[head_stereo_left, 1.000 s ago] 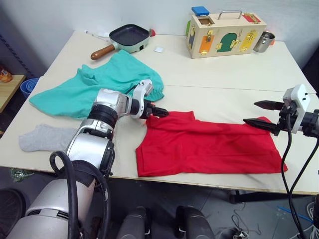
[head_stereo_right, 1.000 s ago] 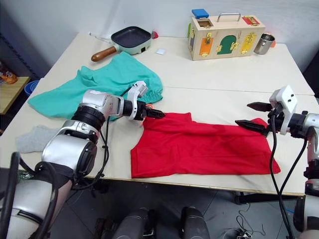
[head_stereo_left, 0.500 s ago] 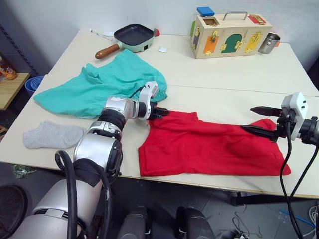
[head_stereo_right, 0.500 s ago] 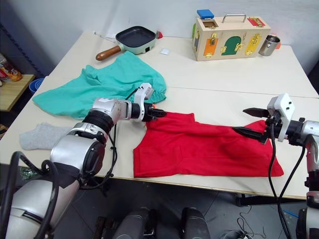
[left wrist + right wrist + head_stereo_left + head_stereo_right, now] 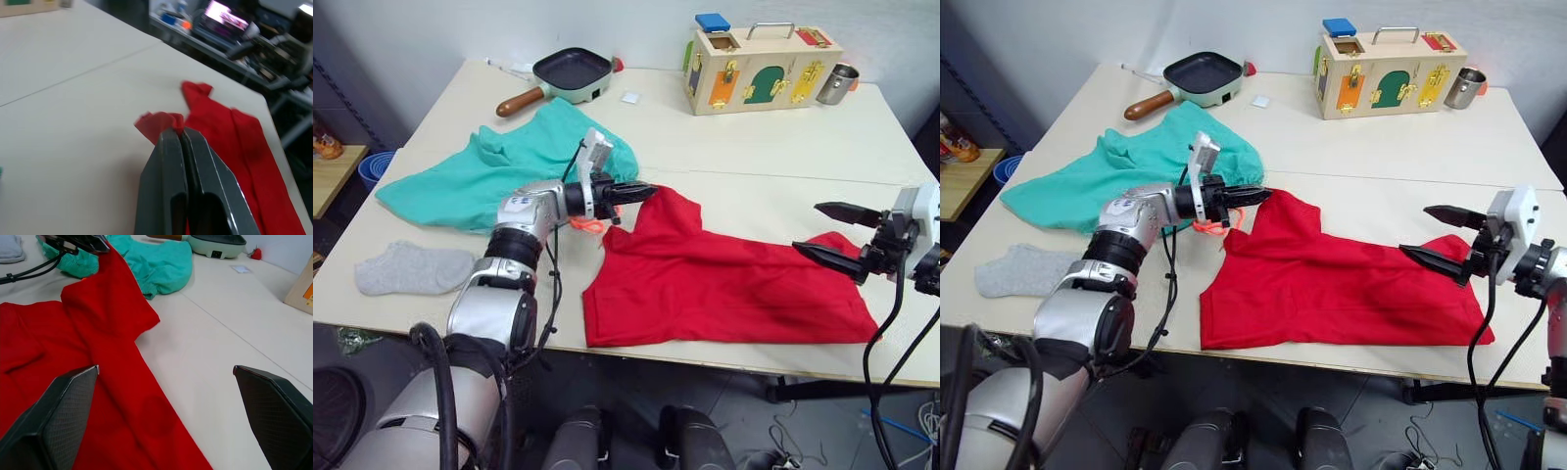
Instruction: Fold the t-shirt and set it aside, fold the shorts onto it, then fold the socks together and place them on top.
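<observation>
The red t-shirt [image 5: 724,284] lies partly folded on the near half of the table. My left gripper [image 5: 646,191] is shut on its far left corner and holds that corner raised off the table; in the left wrist view the red cloth [image 5: 159,122] bunches at the closed fingertips [image 5: 168,142]. My right gripper [image 5: 808,228] stands open just above the shirt's right end, nothing between its fingers. The teal shorts [image 5: 499,166] lie crumpled at the left, their orange drawstring [image 5: 590,225] under my left wrist. One grey sock [image 5: 411,271] rests near the front left edge.
At the back of the table [image 5: 754,147] stand a frying pan [image 5: 570,70], a wooden latch box [image 5: 759,59] and a metal cup [image 5: 837,83]. A small white piece [image 5: 628,98] lies near the pan. The shirt's hem lies close to the table's front edge.
My left gripper closed on the shirt's far left corner and lifted it up and to the right. The right gripper stayed open beside the shirt's right end.
</observation>
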`<state>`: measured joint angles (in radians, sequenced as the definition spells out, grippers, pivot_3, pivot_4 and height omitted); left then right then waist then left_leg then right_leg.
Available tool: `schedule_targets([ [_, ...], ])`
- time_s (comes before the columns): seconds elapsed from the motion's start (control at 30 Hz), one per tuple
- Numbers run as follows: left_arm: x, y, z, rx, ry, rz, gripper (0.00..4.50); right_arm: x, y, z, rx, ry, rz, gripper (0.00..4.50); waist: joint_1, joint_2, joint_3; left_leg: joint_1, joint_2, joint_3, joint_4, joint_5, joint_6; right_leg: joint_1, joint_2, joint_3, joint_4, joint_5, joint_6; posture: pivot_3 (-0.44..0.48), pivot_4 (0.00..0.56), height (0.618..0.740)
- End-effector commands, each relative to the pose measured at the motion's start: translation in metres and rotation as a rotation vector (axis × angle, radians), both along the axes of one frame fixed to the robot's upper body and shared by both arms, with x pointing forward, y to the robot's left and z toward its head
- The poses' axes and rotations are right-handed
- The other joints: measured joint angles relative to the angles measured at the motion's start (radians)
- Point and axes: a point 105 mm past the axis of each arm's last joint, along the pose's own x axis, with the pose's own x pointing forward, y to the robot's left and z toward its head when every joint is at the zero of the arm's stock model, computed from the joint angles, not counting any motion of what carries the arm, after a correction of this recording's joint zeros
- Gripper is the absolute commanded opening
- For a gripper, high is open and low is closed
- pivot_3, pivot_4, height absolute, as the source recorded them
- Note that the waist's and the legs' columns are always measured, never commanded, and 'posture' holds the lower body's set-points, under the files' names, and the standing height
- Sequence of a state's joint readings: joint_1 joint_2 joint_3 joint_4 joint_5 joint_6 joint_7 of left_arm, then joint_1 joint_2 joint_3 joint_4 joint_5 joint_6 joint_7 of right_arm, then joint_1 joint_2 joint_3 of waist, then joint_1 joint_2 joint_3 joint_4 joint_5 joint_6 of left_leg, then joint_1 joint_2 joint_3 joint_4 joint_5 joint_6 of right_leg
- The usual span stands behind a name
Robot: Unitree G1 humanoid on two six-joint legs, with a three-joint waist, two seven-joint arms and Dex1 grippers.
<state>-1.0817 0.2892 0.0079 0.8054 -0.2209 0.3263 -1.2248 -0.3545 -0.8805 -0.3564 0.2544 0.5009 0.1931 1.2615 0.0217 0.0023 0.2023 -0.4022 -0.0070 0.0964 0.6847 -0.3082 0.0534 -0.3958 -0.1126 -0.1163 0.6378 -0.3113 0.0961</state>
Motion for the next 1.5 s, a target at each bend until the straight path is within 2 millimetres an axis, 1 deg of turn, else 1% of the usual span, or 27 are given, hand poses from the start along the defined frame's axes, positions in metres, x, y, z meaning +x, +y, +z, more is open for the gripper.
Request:
schedule_targets([
  [0.03,-0.028,0.002,-0.014,0.149,-0.217,-0.157,0.02,-0.005,-0.005,0.011,-0.004,-0.037,-0.017,4.50,0.000,0.000,0.000,0.000,0.000,0.000,0.000,0.000,0.000,0.000,0.000,0.001,0.000,0.000,0.000,0.000,0.150,0.740],
  [0.1,-0.037,0.003,-0.020,0.164,-0.261,-0.200,0.02,-0.006,-0.007,0.008,-0.003,-0.027,-0.024,4.50,0.000,0.000,0.000,0.000,0.000,-0.001,0.000,0.000,0.000,0.000,0.000,0.003,0.000,0.000,0.000,0.000,0.150,0.740],
  [0.23,-0.052,0.004,-0.041,0.259,-0.409,-0.253,0.02,-0.007,-0.011,-0.002,-0.010,0.007,-0.042,4.50,0.005,0.000,0.000,-0.001,0.000,-0.002,0.002,0.000,0.001,0.001,-0.003,0.004,0.000,0.000,0.000,0.000,0.150,0.740],
  [0.4,-0.063,-0.002,-0.048,0.269,-0.497,-0.297,0.02,-0.010,-0.013,-0.008,-0.012,0.032,-0.052,4.50,0.003,0.000,0.000,0.000,0.000,-0.002,0.002,0.000,0.001,0.002,-0.003,0.004,-0.001,0.000,0.000,0.000,0.150,0.740],
  [0.5,-0.070,0.003,-0.058,0.335,-0.529,-0.345,0.02,-0.012,-0.015,-0.014,-0.020,0.056,-0.058,4.50,0.002,0.000,0.000,0.000,0.001,-0.002,0.002,0.000,0.001,0.002,-0.003,0.004,0.000,0.000,0.000,0.000,0.150,0.740],
  [0.6,-0.073,0.011,-0.060,0.362,-0.541,-0.349,0.02,-0.016,-0.020,-0.020,-0.052,0.077,-0.066,4.50,0.002,0.000,0.000,0.000,0.001,-0.002,0.002,0.000,0.001,0.002,-0.003,0.004,0.000,0.000,0.000,0.000,0.150,0.740],
  [0.67,-0.077,0.015,-0.060,0.369,-0.552,-0.359,0.02,-0.017,-0.024,-0.020,-0.053,0.081,-0.083,4.50,0.002,0.000,0.000,0.000,0.001,-0.002,0.002,0.000,0.001,0.002,-0.003,0.004,0.000,0.000,0.000,0.000,0.150,0.740],
  [0.8,-0.085,0.014,-0.051,0.334,-0.548,-0.365,0.02,-0.017,-0.030,-0.020,-0.055,0.088,-0.106,4.50,0.003,0.000,0.000,0.000,0.001,-0.002,0.002,0.000,0.001,0.002,-0.004,0.004,0.000,0.000,0.000,0.000,0.150,0.740],
  [0.97,-0.100,0.017,-0.053,0.331,-0.497,-0.409,0.02,-0.017,-0.034,-0.026,-0.068,0.108,-0.124,4.50,0.001,0.000,0.000,0.000,0.001,-0.003,0.003,0.000,0.001,0.003,-0.004,0.004,0.000,0.000,0.000,0.000,0.150,0.740],
  [1.1,-0.109,0.025,-0.061,0.363,-0.462,-0.419,0.02,-0.016,-0.040,-0.027,-0.079,0.106,-0.155,4.50,0.001,0.000,0.000,0.000,0.001,-0.003,0.002,0.000,0.001,0.003,-0.004,0.004,-0.001,0.000,0.000,0.000,0.150,0.740],
  [1.2,-0.108,0.031,-0.076,0.411,-0.445,-0.389,0.02,-0.012,-0.049,-0.026,-0.071,0.089,-0.215,4.50,0.000,0.000,0.000,0.001,0.001,-0.003,0.002,0.000,0.001,0.003,-0.004,0.004,-0.001,0.000,0.000,0.000,0.150,0.740],
  [1.27,-0.106,0.029,-0.078,0.371,-0.383,-0.343,0.02,-0.008,-0.054,-0.025,-0.059,0.065,-0.263,4.50,0.001,0.000,0.000,0.001,0.001,-0.003,0.002,0.000,0.001,0.004,-0.004,0.004,-0.001,0.000,0.000,0.000,0.150,0.740],
  [1.33,-0.106,0.029,-0.081,0.360,-0.344,-0.317,0.42,-0.005,-0.057,-0.024,-0.024,0.067,-0.293,4.50,0.001,0.000,0.000,0.001,0.001,-0.003,0.003,0.000,0.001,0.004,-0.005,0.004,-0.001,0.000,0.000,0.000,0.150,0.740],
  [1.4,-0.106,0.032,-0.081,0.360,-0.355,-0.281,0.90,-0.005,-0.056,-0.024,0.000,0.087,-0.291,4.50,0.000,0.000,0.000,0.001,0.001,-0.003,0.002,0.000,0.001,0.004,-0.005,0.005,-0.001,0.000,0.000,0.000,0.150,0.740],
  [1.43,-0.106,0.034,-0.077,0.338,-0.355,-0.251,1.23,-0.005,-0.054,-0.023,0.004,0.093,-0.283,4.50,0.000,0.000,0.000,0.001,0.001,-0.003,0.002,0.000,0.001,0.004,-0.005,0.005,-0.001,0.000,0.000,0.000,0.150,0.740],
  [1.5,-0.104,0.039,-0.063,0.256,-0.319,-0.172,1.86,-0.006,-0.047,-0.022,0.019,0.111,-0.241,4.50,0.000,0.000,0.000,0.001,0.002,-0.003,0.002,0.000,0.001,0.004,-0.005,0.005,-0.001,0.000,0.000,0.000,0.150,0.740],
])
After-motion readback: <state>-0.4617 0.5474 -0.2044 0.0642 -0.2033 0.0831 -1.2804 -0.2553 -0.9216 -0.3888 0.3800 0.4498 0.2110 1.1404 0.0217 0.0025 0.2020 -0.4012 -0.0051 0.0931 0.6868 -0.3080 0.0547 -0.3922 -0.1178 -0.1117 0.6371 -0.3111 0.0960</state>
